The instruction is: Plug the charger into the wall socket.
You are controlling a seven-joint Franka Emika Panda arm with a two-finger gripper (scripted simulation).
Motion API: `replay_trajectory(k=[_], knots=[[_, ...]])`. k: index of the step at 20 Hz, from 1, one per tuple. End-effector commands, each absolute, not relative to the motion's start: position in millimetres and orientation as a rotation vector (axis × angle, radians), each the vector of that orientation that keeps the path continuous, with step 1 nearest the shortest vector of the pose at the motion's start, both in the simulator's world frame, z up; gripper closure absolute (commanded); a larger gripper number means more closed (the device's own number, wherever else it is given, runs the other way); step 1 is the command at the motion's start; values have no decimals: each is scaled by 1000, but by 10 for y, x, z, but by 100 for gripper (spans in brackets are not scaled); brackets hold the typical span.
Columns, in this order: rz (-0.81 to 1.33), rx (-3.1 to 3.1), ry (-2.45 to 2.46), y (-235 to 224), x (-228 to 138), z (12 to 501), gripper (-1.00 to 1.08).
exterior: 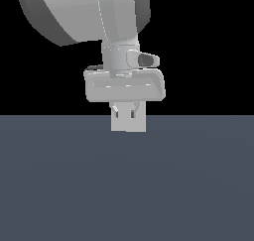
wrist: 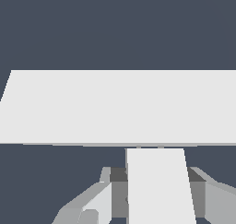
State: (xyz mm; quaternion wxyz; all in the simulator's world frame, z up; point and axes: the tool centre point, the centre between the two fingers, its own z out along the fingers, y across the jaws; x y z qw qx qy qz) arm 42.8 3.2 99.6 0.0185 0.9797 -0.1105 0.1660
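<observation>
Where the exterior view looks on, cannot split what hangs under the gripper [exterior: 124, 111]: only one pale patch [exterior: 129, 123] below the hand, partly behind two short fingers [exterior: 115, 111], with no seam between charger and socket. Hard to judge there how far apart the jaws stand. Upper arm [exterior: 119, 27] cut off by the top of that picture.

Clearer from the wrist view. Shows the gripper [wrist: 156, 174] pinching the charger [wrist: 159, 186], a narrow white block, with a dark pad [wrist: 119, 191] pressed to one side and its twin to the other. Near end of the charger lost past the picture's edge. Far end meeting the wall socket [wrist: 120, 108] at a thin shaded line; touching or just short of it, cannot tell. Socket seen only as a broad pale slab lying across the charger's line, much wider than it, running out of the picture on one side. Plug face hidden in both views.

Plenty of bare dark floor [exterior: 59, 185] to the exterior view's left and right and nearer the camera. More floor [wrist: 115, 25] beyond the socket in the wrist view.
</observation>
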Motion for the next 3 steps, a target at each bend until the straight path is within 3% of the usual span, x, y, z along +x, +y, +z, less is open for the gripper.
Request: replay_trajectory(k=[1,3], knots=[[516,3042,-343,29,455,999,108],[517,3042,-342,30,454,1000,108]])
